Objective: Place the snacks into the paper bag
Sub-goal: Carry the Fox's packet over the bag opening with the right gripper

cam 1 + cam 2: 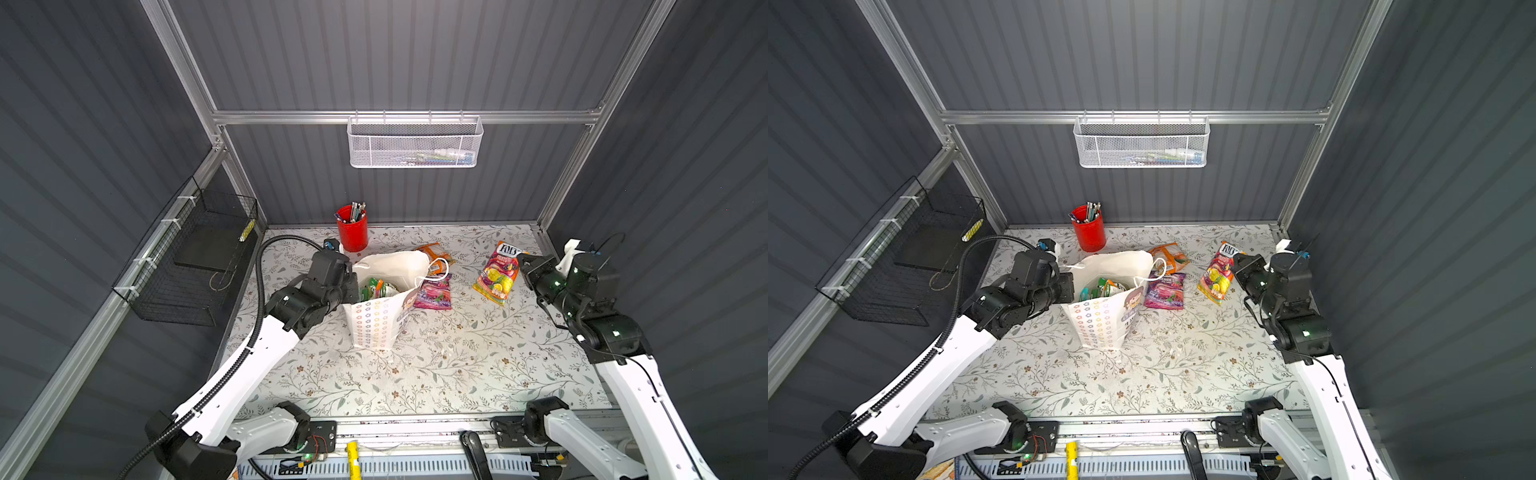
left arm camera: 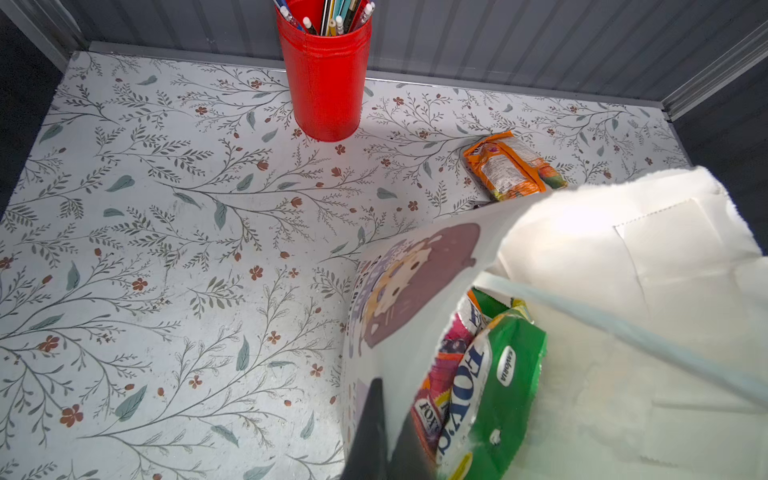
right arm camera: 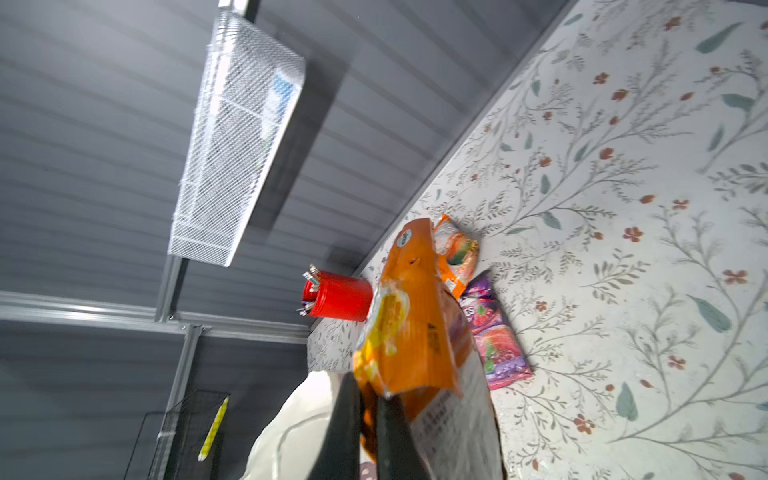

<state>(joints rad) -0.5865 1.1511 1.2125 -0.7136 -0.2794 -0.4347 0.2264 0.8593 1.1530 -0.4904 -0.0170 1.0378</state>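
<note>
The white paper bag (image 1: 376, 322) (image 1: 1100, 322) stands open mid-table, with green snacks (image 1: 376, 286) inside. My left gripper (image 1: 353, 286) (image 2: 390, 415) is shut on the bag's left rim; the bag wall (image 2: 415, 291) runs between its fingers, beside a green packet (image 2: 511, 374). My right gripper (image 1: 521, 262) (image 3: 368, 395) is shut on the edge of a pink-yellow FOX'S packet (image 1: 498, 274) (image 1: 1219, 274), held to the right of the bag; its orange back (image 3: 415, 332) faces the right wrist camera. A purple packet (image 1: 434, 293) (image 3: 498, 349) and an orange packet (image 1: 434, 253) (image 2: 511, 166) lie on the table by the bag's right side.
A red cup of pens (image 1: 352, 230) (image 2: 324, 83) stands behind the bag near the back wall. A white mesh basket (image 1: 415, 143) (image 3: 237, 137) hangs on the back wall, and a black wire basket (image 1: 195, 257) on the left wall. The floral table (image 1: 457, 365) stretches forward of the bag.
</note>
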